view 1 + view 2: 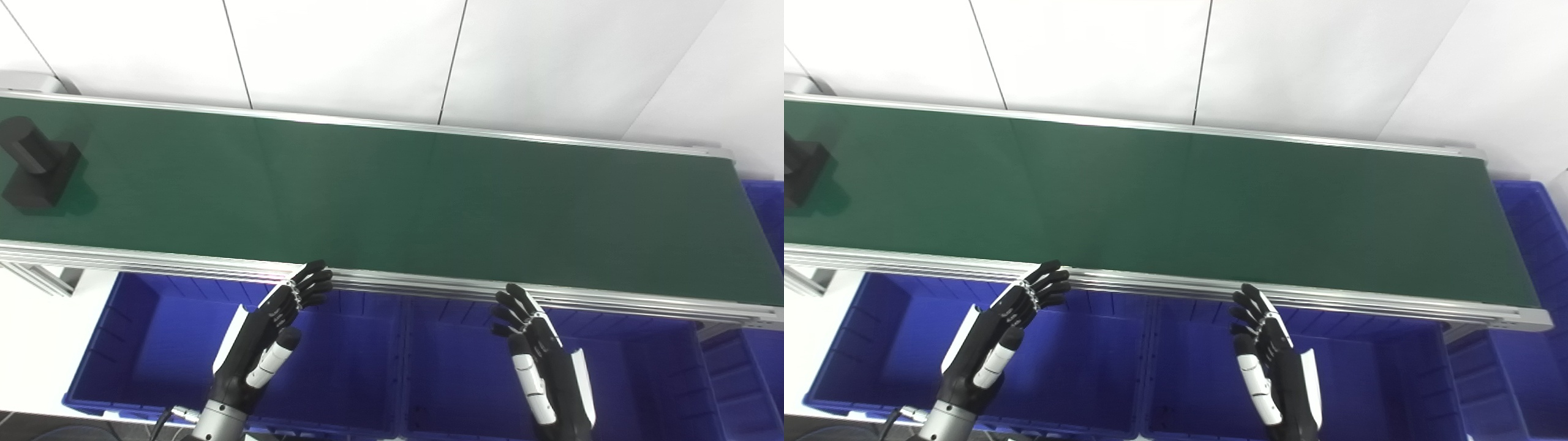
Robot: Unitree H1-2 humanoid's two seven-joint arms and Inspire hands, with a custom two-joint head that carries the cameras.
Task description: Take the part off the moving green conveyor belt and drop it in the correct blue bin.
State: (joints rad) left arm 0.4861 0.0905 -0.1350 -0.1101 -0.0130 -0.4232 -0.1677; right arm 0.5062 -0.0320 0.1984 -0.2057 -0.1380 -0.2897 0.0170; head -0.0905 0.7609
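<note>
**Waiting hands, part at the belt's far left**

Looking through the left eye view, a black part (37, 164), a cylinder on a blocky base, sits on the green conveyor belt (392, 202) at the far left of the frame. Along the bottom, two blue bins stand side by side under the belt's near rail: the left bin (153, 343) and the middle bin (453, 367). Another blue bin (765, 208) shows at the right edge, past the belt's end. The left hand (269, 340) hovers over the left bin, fingers spread and holding nothing, its fingertips (315, 278) up by the rail. The right hand (545, 361) hangs over the middle bin, also spread and empty, just short of the rail.

From the right eye view, the part (801, 171) is cut off by the left edge of the frame, well apart from both hands. Both the left hand (992, 343) and right hand (1274, 367) show fingers apart, lower centre.
</note>
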